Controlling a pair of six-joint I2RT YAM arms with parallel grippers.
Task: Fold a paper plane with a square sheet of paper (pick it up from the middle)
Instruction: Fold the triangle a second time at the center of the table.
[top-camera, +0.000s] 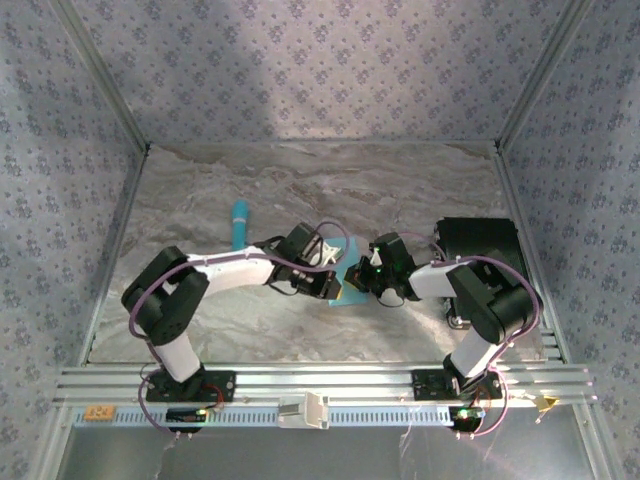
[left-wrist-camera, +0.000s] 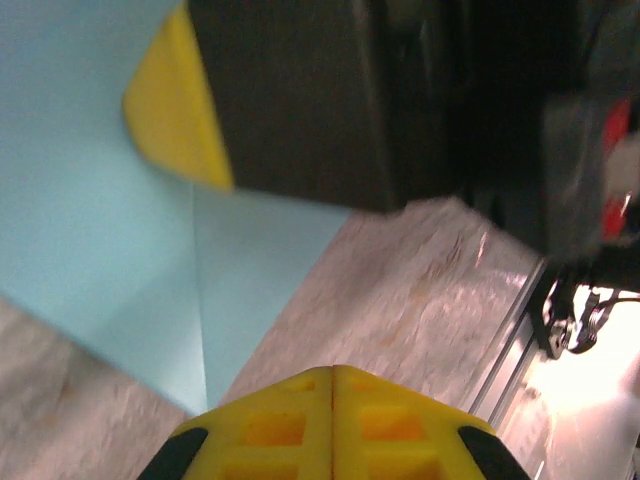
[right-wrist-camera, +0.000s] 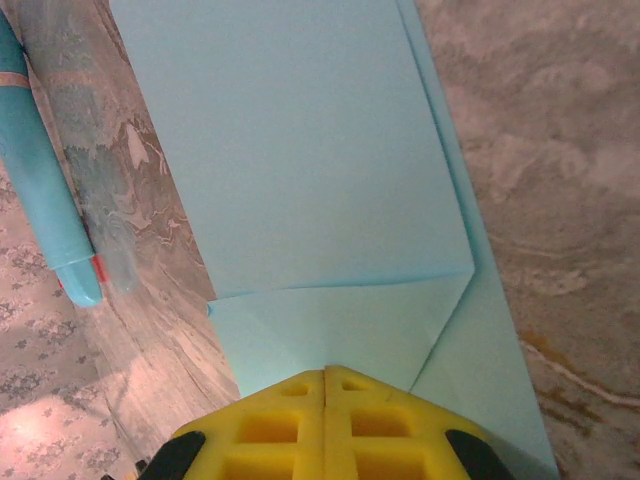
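Left claw (left-wrist-camera: 333, 400): closed, yellow tips pressed flat together, nothing visible between them.
Right claw (right-wrist-camera: 325, 395): closed, yellow tips together on the near edge of the thin light cyan-blue sheet of paper (right-wrist-camera: 300, 150). From the left wrist, seen as a black body with a yellow pad laid against the sheet.
Sheet of paper: at mid-surface, between the two claws. Partly folded, with one crease across it and a slanted flap edge close to the right claw. Lowest corner just left of the left claw's tips; contact there cannot be told.
Slim turquoise pen-like stick (right-wrist-camera: 40, 190): lying on the surface, left of the sheet and slightly farther back, near it but apart.
Grey marbled surface (top-camera: 400, 190): carrying sheet, stick and box.
Black box (top-camera: 478, 245): at the right side, just behind the right arm.
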